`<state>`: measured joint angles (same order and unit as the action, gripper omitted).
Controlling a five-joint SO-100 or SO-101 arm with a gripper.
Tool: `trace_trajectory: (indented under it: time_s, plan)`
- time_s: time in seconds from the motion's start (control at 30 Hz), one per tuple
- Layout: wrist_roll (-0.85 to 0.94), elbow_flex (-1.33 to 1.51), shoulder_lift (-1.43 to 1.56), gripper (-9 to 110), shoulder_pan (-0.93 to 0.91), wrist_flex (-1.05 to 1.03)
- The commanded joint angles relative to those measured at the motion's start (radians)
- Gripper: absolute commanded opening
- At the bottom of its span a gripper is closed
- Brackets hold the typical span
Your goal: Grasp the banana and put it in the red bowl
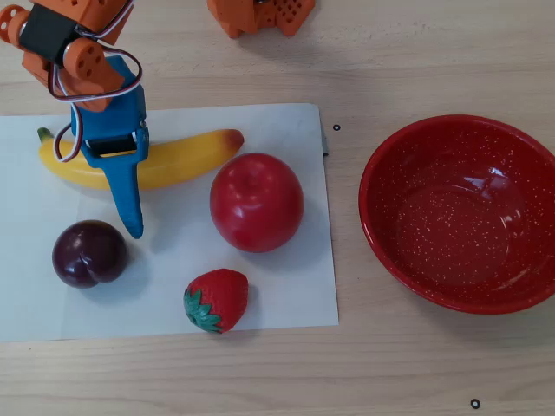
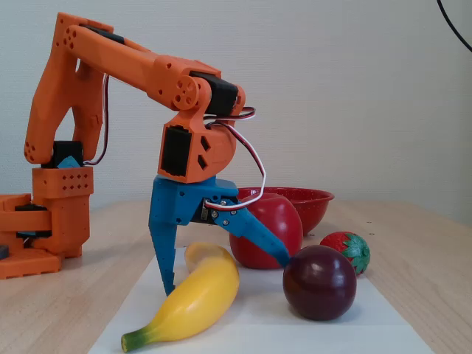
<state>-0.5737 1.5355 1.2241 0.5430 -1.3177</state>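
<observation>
Gripper [image 2: 225, 274] spread astride banana [image 2: 193, 299]; contact unclear | red bowl [image 1: 408, 260] apart

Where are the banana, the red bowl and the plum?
banana [image 1: 186, 156], overhead view, on its yellow body near the orange end.
red bowl [image 1: 460, 212], overhead view, on its bare speckled floor.
plum [image 2: 319, 282], fixed view, on its front.

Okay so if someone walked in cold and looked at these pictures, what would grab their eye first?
Probably the orange arm with its blue pincer open and straddling the banana on the white paper, in the fixed view. Next, the red bowl sitting empty on the bare wood at the right of the overhead view, and the glossy apple mid-paper.
</observation>
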Motion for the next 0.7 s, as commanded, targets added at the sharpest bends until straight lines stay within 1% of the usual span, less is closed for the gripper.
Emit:
trace_trajectory:
  time_s: [0.0,0.23,0.4,0.47,0.5,0.67]
  plan:
    - [0.028,-0.074,0.028,55,0.014,0.003]
    - [0.055,-0.094,0.040,33,0.017,-0.005]
    - [0.058,-0.091,0.063,12,0.021,-0.035]
    - [0.063,-0.092,0.072,2,0.023,-0.057]
    - [0.063,-0.094,0.075,0,0.025,-0.069]
    - [0.083,-0.138,0.101,0,0.031,-0.163]
